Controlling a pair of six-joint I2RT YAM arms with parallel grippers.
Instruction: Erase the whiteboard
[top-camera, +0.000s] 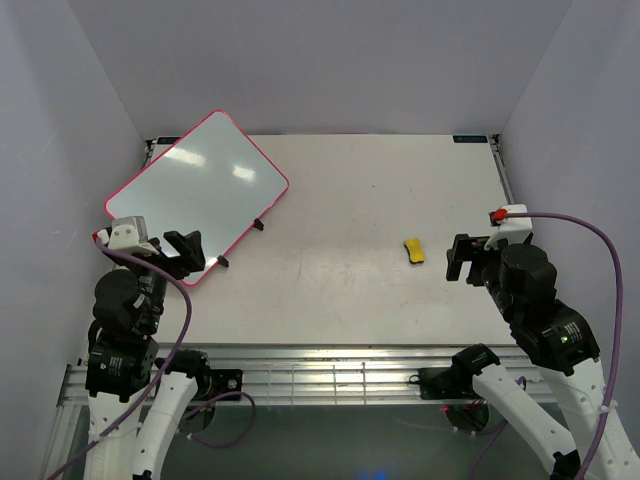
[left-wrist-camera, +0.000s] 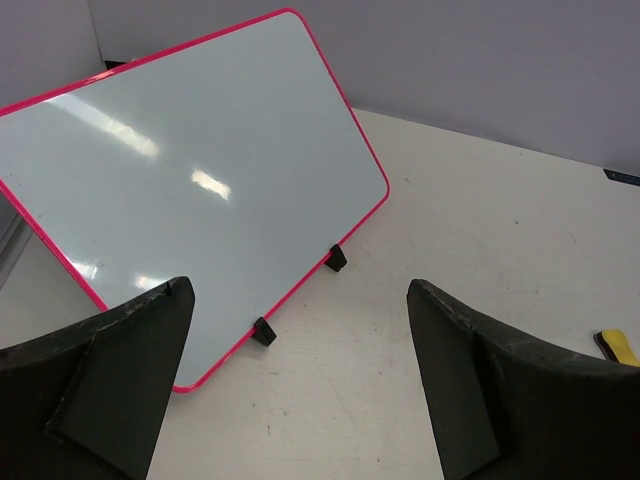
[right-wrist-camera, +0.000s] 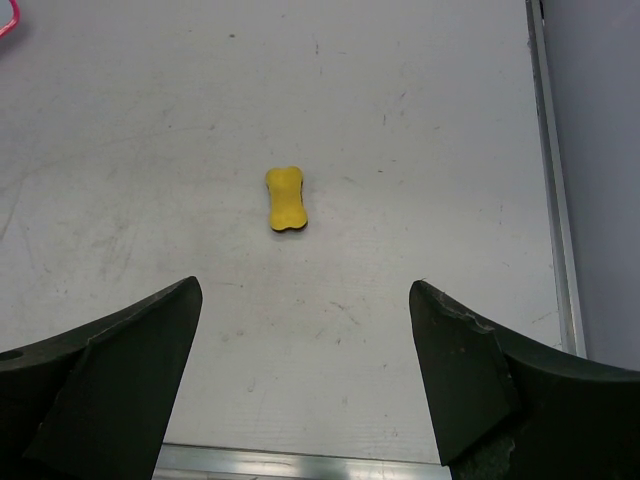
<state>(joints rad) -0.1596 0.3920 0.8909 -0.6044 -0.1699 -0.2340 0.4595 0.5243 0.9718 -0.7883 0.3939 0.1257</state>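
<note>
Leaning whiteboard (left-wrist-camera: 190, 170) seemingly clean; left wrist shows legs (left-wrist-camera: 263, 331).

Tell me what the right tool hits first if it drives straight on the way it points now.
Probably the yellow eraser, lying centred ahead of the open right tool, nothing between them. Height is unclear, so it might touch the table first.

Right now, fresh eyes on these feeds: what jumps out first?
The pink-framed whiteboard, propped tilted at the far left of the table, glossy with no writing visible. Next, the small yellow eraser lying alone right of centre, just ahead of the right gripper. Both it and the left gripper, by the board's near edge, are open and empty.
</note>
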